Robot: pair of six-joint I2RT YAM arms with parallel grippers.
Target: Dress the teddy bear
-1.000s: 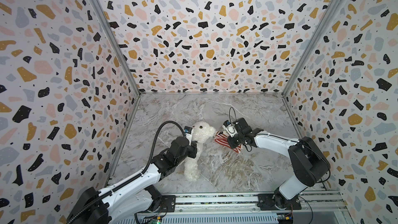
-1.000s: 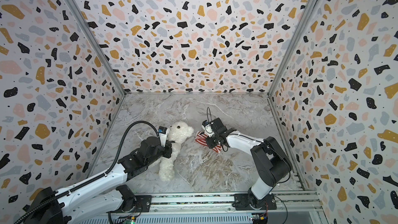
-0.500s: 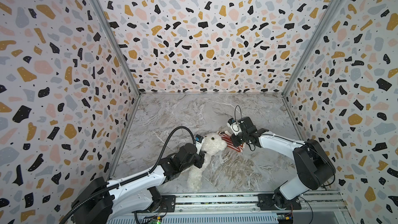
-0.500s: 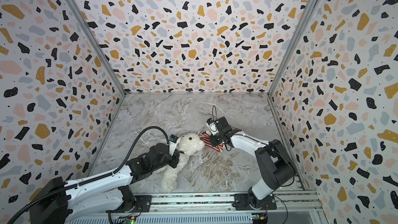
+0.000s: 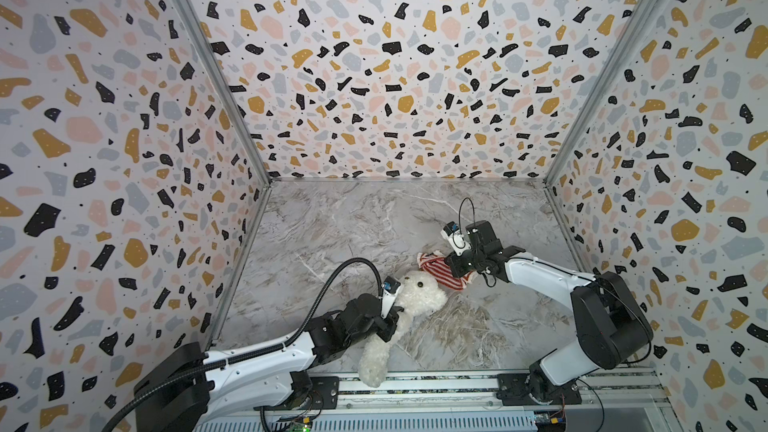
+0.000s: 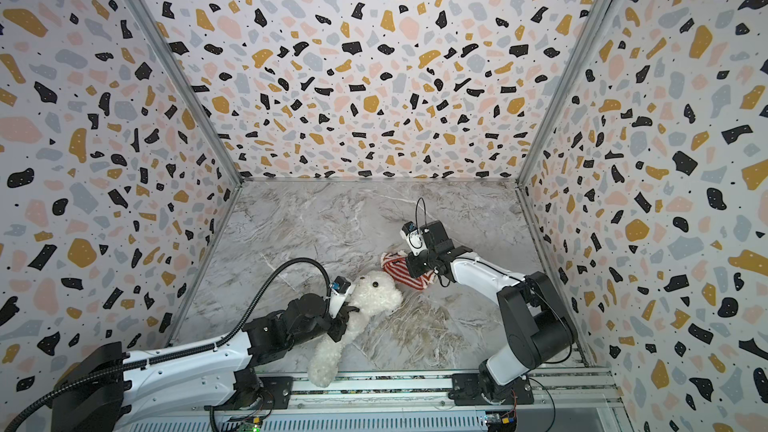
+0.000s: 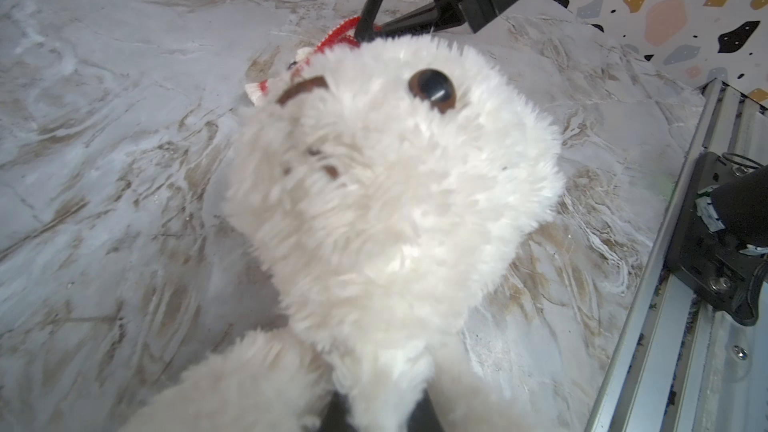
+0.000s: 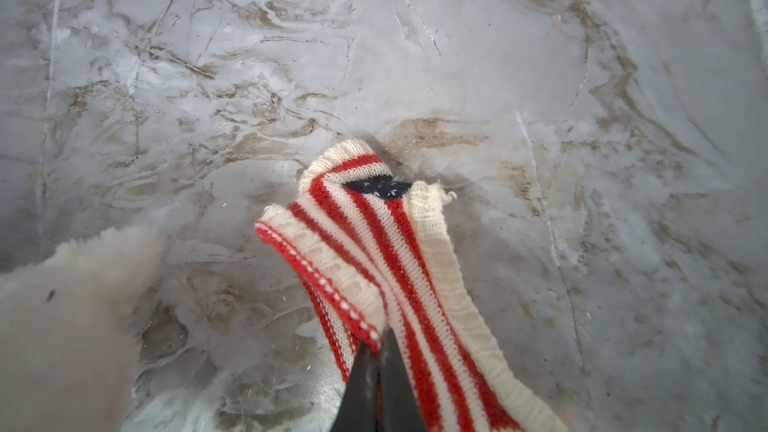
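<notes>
We see a robot lab cell: terrazzo-print walls [image 5: 374, 56] box a marble-look counter [image 5: 353, 226], with arms [image 5: 540, 272] bolted to a rail [image 5: 436, 392].

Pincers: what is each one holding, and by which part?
The left pincer grips the teddy bear just below its head, at the neck. The right pincer pinches the red-and-white striped knit garment at a bunched, red-trimmed edge.

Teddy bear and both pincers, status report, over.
Left pincer shut on fluffy white plush teddy bear. Right pincer shut on red-and-white striped knit garment. Bear not yet dressed, nothing between.
</notes>
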